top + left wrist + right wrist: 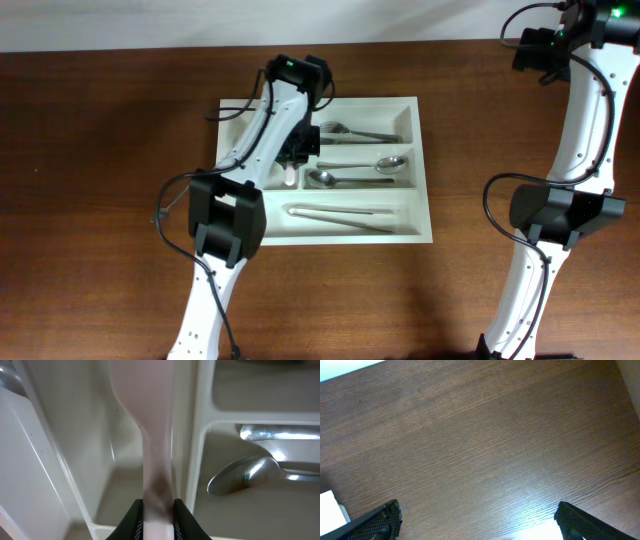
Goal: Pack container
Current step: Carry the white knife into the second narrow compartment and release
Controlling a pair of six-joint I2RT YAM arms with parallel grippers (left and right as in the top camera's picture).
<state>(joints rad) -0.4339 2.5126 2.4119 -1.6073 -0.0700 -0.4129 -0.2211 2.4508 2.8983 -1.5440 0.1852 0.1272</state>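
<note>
Left pincer (157,516) is right up at the lens, clamped tight on the handle of a pale utensil (150,425). Spatula or spoon, can't tell, it's blurry.

Key bit for the next move: the utensil sticks straight out ahead of the pincer, and its long axis runs along the narrow slot (115,475) under it, so it's lined up lengthwise. That's the inner of the two narrow upright slots, the one sharing a wall with the long ones. Can't tell whether the tip touches the slot floor. My guess is it just needs lowering and letting go, no twisting.

Just over that wall sits a metal spoon (240,477), bowl toward the pincer, with a second spoon (280,434) just beyond, only its handle showing.

From overhead, the tray (425,225) lies mid-worktop (100,150).

Count:
- one tray, five slots
- one pale utensil
- two spoons in the middle long slot
- metal cutlery (355,131) in the top one, one piece or two I can't say
- a long thin pair (340,215) in the bottom one, tongs or chopsticks

Right pincer (477,522) is well off to the right, fingers wide apart, holding nothing, just bare wood under it. The left one's clearly nearer.
</note>
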